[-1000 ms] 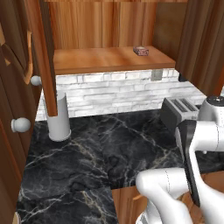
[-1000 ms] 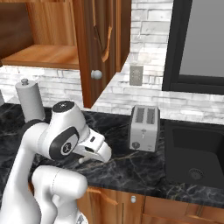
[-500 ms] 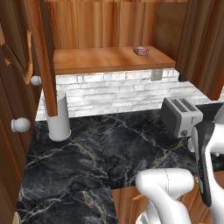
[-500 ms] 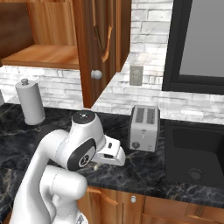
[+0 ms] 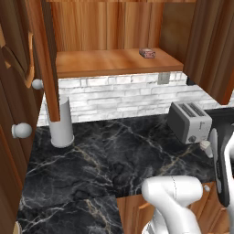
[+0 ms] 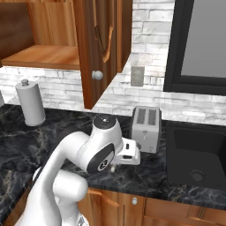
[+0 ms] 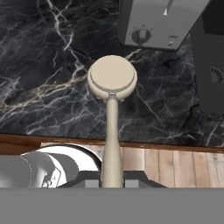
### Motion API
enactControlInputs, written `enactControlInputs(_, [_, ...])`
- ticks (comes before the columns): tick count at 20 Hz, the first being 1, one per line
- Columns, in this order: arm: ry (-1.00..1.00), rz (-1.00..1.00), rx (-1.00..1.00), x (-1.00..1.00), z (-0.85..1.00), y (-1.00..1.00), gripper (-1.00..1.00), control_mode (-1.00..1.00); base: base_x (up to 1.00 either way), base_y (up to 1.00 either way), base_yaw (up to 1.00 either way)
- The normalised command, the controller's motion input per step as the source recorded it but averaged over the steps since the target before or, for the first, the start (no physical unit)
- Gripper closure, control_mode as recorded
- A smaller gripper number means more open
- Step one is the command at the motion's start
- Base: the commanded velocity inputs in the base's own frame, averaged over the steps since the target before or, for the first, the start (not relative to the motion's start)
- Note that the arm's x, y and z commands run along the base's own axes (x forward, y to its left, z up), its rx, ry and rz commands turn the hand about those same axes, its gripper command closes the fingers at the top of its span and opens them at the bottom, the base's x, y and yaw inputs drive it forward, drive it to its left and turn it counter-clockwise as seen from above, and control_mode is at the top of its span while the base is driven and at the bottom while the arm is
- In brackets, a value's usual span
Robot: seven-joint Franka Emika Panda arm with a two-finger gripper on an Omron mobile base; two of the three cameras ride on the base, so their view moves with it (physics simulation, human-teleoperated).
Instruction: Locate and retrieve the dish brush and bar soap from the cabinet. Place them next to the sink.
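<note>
Brush over the black counter
The gripper (image 7: 112, 183) was closed tight on the small cream brush (image 7: 112, 83), near the silver toaster (image 7: 158, 22).

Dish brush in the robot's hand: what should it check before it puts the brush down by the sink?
1. Grip: the gripper is shut on the dish brush by its handle: ok.
2. Brush head is above the dark counter, near the toaster: ok.
3. Sink lies on the far side of the toaster from the arm: brush not yet beside it: not ok.
4. Free counter next to the sink: ok.
5. Bar soap sits on the cabinet shelf, not yet fetched: not ok.
</note>
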Motion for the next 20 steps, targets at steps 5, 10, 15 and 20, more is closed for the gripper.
enactControlInputs(5, [-0.01,0.15,0.02,0.4,-0.08,-0.43,1.0,-1.0,0.0,0.0,0.0])
enactControlInputs(10, [-0.02,0.15,0.01,0.34,-0.09,-0.44,1.0,-1.0,0.0,0.0,0.0])
enactControlInputs(15, [0.09,0.12,0.0,0.26,-0.05,-0.38,1.0,-1.0,0.0,0.0,0.0])
enactControlInputs(20, [0.1,0.08,0.0,0.19,-0.06,-0.22,1.0,-1.0,0.0,0.0,0.0])
